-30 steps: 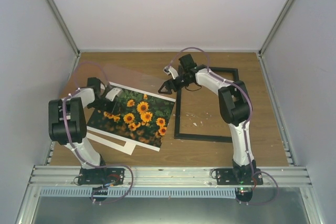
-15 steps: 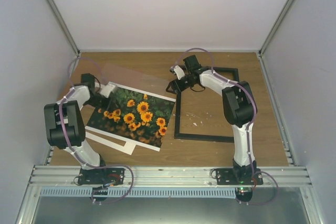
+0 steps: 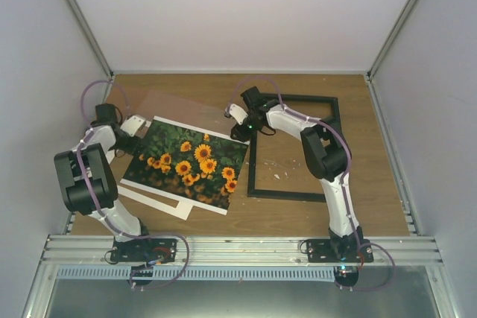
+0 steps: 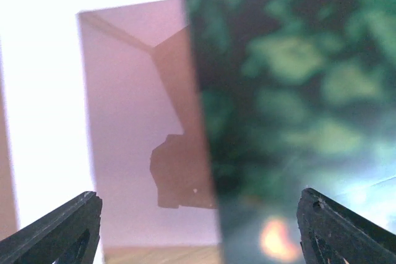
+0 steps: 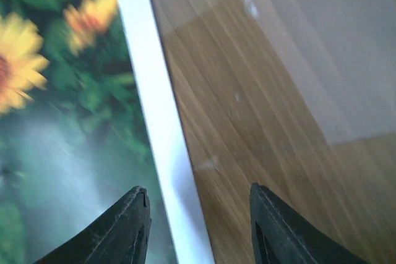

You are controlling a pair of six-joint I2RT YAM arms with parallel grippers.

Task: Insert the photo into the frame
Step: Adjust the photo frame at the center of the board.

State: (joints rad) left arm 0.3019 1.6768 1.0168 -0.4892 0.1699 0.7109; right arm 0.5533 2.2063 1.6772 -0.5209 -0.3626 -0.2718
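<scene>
Left arm [image 3: 83, 178]: white link shells between bulky black joint housings.
Right arm [image 3: 326, 156]: the same white shells and black joints.
Cables [image 3: 84, 94]: thin, purple, looping alongside each arm.
Bases [image 3: 141, 249]: black mounts with wiring.
Left fingers [image 4: 62, 227]: black, tapered, matte.
Right fingers [image 5: 124, 233]: black, tapered, ridged edges.

The wooden table [image 3: 373, 184] carries the black frame [image 3: 291, 196], a white mat [image 3: 156, 202] and a clear sheet [image 3: 182, 106].
</scene>
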